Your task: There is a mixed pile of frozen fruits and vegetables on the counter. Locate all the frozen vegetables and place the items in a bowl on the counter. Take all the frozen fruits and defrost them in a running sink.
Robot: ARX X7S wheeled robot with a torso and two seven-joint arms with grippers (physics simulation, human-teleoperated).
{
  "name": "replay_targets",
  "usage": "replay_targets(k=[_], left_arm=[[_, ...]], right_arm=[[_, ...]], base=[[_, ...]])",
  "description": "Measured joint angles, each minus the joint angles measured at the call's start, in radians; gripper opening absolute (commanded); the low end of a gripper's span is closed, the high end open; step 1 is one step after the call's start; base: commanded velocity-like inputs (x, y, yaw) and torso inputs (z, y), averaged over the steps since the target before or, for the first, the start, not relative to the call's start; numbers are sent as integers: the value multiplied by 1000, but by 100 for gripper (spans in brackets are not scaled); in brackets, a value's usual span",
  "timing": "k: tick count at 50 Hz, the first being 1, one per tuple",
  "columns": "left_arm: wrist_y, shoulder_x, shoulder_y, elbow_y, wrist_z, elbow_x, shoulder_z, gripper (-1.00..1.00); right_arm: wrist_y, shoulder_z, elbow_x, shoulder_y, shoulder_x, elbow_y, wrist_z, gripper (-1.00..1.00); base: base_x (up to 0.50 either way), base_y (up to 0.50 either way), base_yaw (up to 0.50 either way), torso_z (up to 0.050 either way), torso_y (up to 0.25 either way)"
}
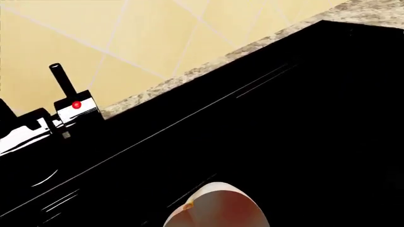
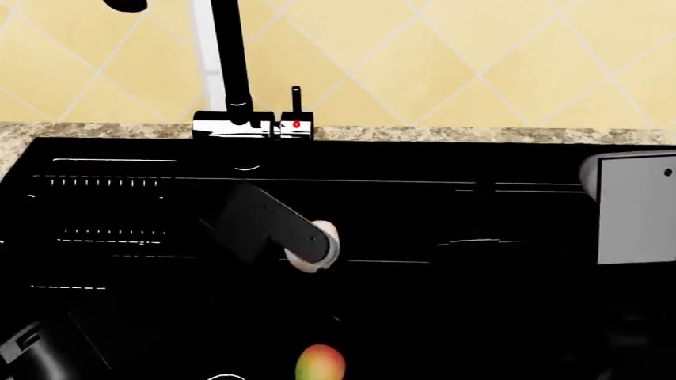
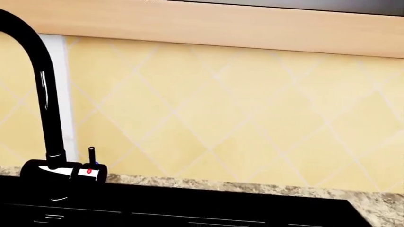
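A pale reddish fruit (image 2: pixel 320 245) sits at the tip of my left gripper (image 2: pixel 306 247), low over the black sink (image 2: pixel 127 237). The same fruit (image 1: pixel 218 208) fills the spot between the jaws in the left wrist view, so the gripper looks shut on it, though its black fingers merge with the basin. A green-and-red fruit (image 2: pixel 320 364) lies on the sink floor nearer to me. My right arm's grey link (image 2: pixel 634 207) hangs over the sink's right side; its gripper is lost against the black. No bowl, vegetables or pile are in view.
The black faucet (image 2: pixel 230 63) rises behind the sink, with its red-dotted handle (image 2: pixel 297 123) beside it. No water shows at the spout. A speckled counter strip (image 2: pixel 476 134) and yellow tiled wall (image 2: pixel 476 63) run behind.
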Motion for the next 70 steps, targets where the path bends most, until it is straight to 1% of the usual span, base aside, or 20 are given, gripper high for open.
replay_targets(k=[8, 12, 16, 21, 27, 32, 33, 42, 48, 51, 61, 70], left_arm=[[72, 95, -13, -244, 68, 59, 40, -100], [117, 137, -21, -365, 95, 57, 76, -100], [164, 165, -34, -466, 106, 12, 147, -100], [216, 188, -50, -560, 116, -80, 258, -100], [264, 203, -63, -636, 121, -186, 375, -100], [291, 210, -74, -672, 124, -249, 443, -100], [295, 212, -77, -677, 125, -260, 454, 100], [316, 215, -95, -690, 127, -330, 514, 100], [317, 157, -107, -573, 75, -366, 522, 100], [315, 106, -118, -471, 28, -385, 517, 100], [304, -109, -172, -53, -183, -423, 481, 100], [323, -279, -183, 213, -356, -431, 443, 100]], right_arm=[[-15, 1, 0, -19, 8, -6, -1, 100], [-23, -1, -2, -30, 9, -6, -3, 100], [-29, -3, -4, -39, 8, -6, -5, 100], [-34, -5, -5, -49, 7, -8, -7, 100], [-38, -8, -6, -59, 5, -10, -8, 100], [-39, -10, -6, -64, 2, -8, -12, 100], [-39, -11, -7, -64, 1, -7, -12, 100], [-41, -10, -5, -68, -1, -6, -14, 100], [-43, -8, -3, -69, 0, -7, -13, 100], [-44, -6, -3, -69, 1, -7, -12, 100], [-55, -1, -8, -74, -2, -4, -9, 100], [-83, 11, -26, -81, -4, -7, 4, 100]], base=[[0, 0, 0, 0, 0], [0, 0, 0, 0, 0], [0, 0, 0, 0, 0], [0, 0, 0, 0, 0], [0, 0, 0, 2, 0], [0, 0, 0, 0, 0], [0, 0, 0, 0, 0], [0, 0, 0, 0, 1], [0, 0, 0, 0, 0], [0, 0, 0, 0, 0], [0, 0, 0, 0, 0], [0, 0, 0, 0, 0]])
